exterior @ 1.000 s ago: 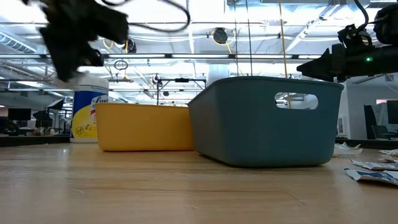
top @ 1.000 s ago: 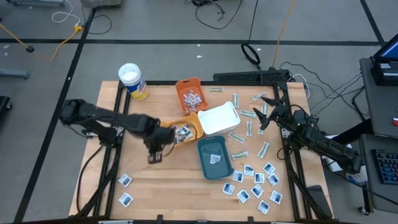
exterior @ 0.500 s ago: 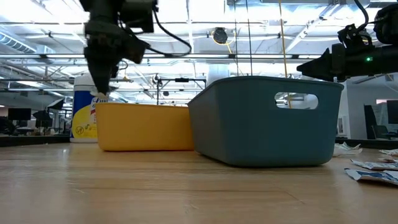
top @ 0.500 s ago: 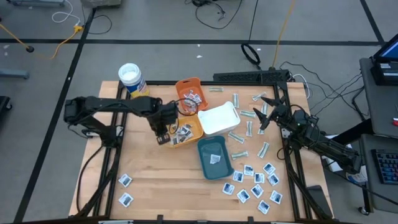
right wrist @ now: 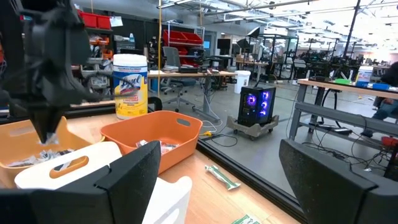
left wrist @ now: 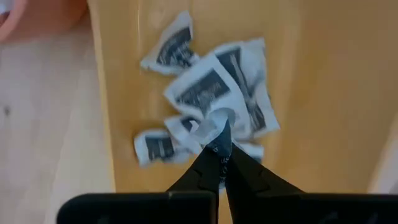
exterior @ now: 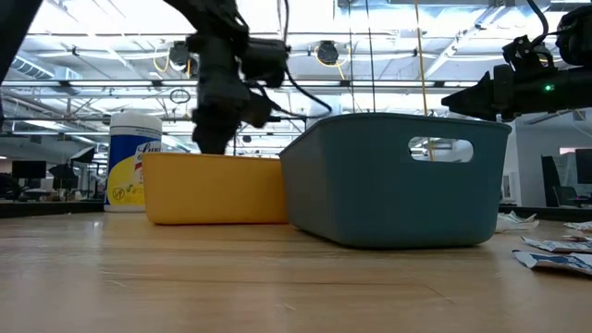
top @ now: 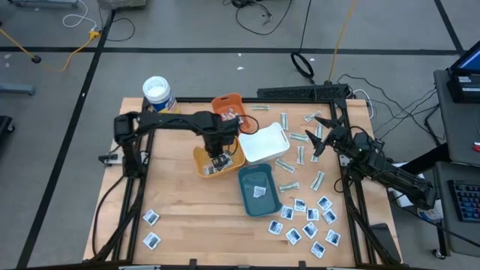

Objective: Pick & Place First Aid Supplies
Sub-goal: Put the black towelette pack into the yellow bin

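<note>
Sachet [left wrist: 210,127], thin, featherlight and crinkly, pinched by one corner between the shut tips of the left gripper [left wrist: 221,149] above the yellow tray [top: 201,160], best taken by an edge; right gripper [top: 319,136] idle, wide open, empty.

The left hand [left wrist: 219,134], fingers closed on a small white packet [left wrist: 210,127], hangs above a pile of packets [left wrist: 214,93] inside the yellow tray [left wrist: 323,81].
</note>
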Robot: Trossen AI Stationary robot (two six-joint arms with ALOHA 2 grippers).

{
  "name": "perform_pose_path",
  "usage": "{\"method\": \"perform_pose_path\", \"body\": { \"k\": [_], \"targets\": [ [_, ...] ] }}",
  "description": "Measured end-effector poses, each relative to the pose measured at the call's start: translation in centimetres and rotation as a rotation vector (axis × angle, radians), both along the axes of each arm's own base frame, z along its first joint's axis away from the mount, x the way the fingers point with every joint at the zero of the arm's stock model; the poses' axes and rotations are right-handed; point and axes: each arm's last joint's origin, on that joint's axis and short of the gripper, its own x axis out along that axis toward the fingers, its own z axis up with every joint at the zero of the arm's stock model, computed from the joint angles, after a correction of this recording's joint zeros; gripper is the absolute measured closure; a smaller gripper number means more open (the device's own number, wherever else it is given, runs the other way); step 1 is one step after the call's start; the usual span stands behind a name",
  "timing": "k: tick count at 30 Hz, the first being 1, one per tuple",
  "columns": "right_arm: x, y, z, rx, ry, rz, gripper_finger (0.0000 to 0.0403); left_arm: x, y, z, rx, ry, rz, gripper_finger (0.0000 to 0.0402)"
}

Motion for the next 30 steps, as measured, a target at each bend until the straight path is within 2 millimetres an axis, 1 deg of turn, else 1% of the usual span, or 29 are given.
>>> {"method": "perform_pose_path", "body": {
  "k": [3, 6, 8, 11, 17, 20, 23, 26, 30],
  "targets": [
    [0.0, 0.0, 0.0, 0.000, 0.000, 0.000, 0.0080, 0.9, 0.2, -0.9, -0.009, 0.018, 0.000, 0.0391],
    [0.0, 0.0, 0.0, 0.000, 0.000, 0.000, 0.0080, 1.3, 0.2, -1.0, -0.025, 0.013, -0.001, 0.0381],
    [0.0, 0.0, 0.0, 0.000, 0.000, 0.000, 0.0080, 1.4, 0.3, -0.9, -0.024, -0.003, -0.004, 0.0365],
    [0.0, 0.0, 0.0, 0.000, 0.000, 0.000, 0.0080, 1.4, 0.3, -0.7, -0.021, -0.014, -0.024, 0.0325],
    [0.0, 0.0, 0.0, 0.000, 0.000, 0.000, 0.0080, 1.1, 0.5, -0.3, 0.026, -0.006, -0.002, 0.0223],
    [0.0, 0.0, 0.0, 0.000, 0.000, 0.000, 0.0080, 0.6, 0.7, 0.6, 0.028, -0.005, 0.057, 0.0190],
    [0.0, 0.0, 0.0, 0.000, -0.001, 0.000, 0.0080, -0.3, 0.6, 1.9, 0.025, 0.009, 0.110, 0.0174],
    [0.0, 0.0, 0.0, 0.000, -0.001, 0.000, 0.0080, -1.4, 0.3, 3.4, 0.019, 0.021, 0.121, 0.0171],
    [0.0, 0.0, 0.0, 0.000, 0.000, 0.000, 0.0080, -3.1, -0.4, 5.2, 0.013, 0.050, 0.102, 0.0179]
  ]
}}
